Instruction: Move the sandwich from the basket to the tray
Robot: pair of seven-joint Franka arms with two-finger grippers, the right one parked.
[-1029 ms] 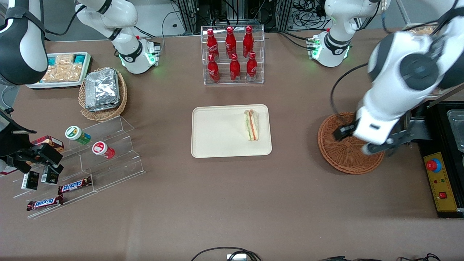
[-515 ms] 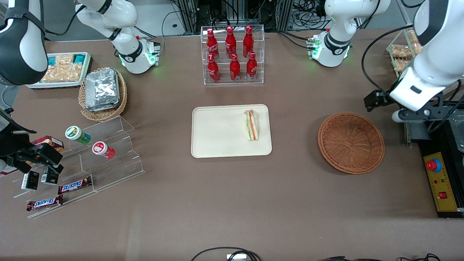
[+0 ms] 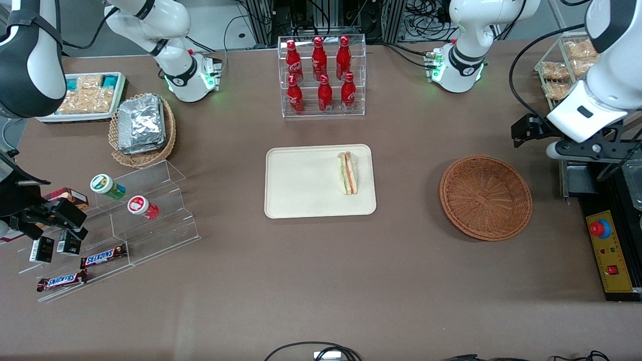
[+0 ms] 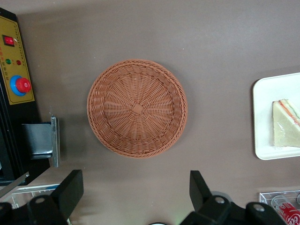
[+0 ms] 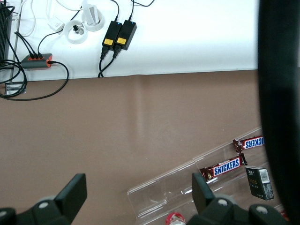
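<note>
Resting on the tray, the sandwich lies near the rim at the working arm's end, on its side with the filling layers showing; the wrist view confirms it sits wholly inside the tray's rim. The basket stands well apart from the tray, toward the working arm's end of the worktop, and holds nothing. The gripper hangs high above the worktop close to the basket, fingers spread wide with nothing between them. On this evidence the placement appears complete, and the remaining risks are judged minor. First, the sandwich lies close to the tray's edge, so any knock to the tray could tip it over the low rim. Second, the arm is near the wire rack of bagged snacks and the control box with the red stop button; a careless sweep during parking could strike either. Third, a needless return toward the tray could disturb the wedge. The bottle rack is well apart and seems not at risk.
</note>
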